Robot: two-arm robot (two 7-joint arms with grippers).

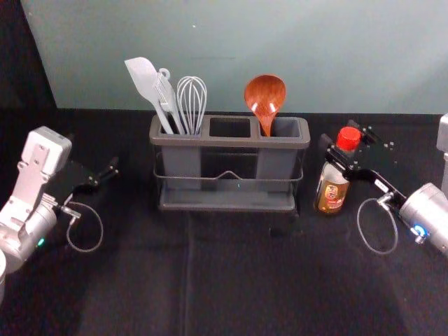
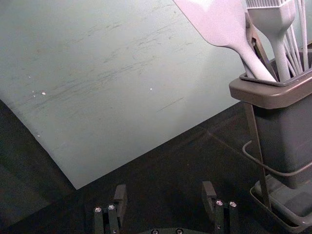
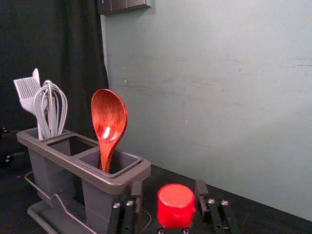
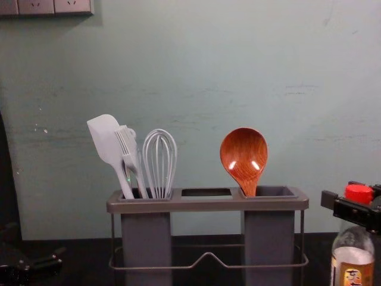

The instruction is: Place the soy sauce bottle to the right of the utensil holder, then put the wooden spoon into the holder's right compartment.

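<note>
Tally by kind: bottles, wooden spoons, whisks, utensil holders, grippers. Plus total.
Bottles: 1 (clear, labelled soy sauce bottle, red cap)
Wooden spoons: 1 (reddish-brown spoon)
Whisks: 1 (pale wire whisk)
Holders: 1 (grey rectangular utensil holder)
Grippers: 2 (black right gripper at bottle; black left gripper left of holder)
Total: 6

No word, brand or number can be read with certainty. The soy sauce bottle bears a label with a yellow-orange panel; on that panel, in the chest view, are dark strokes like those of a written character, too unclear to name. In the head view, the label's print on red and yellow is too small to read.
</note>
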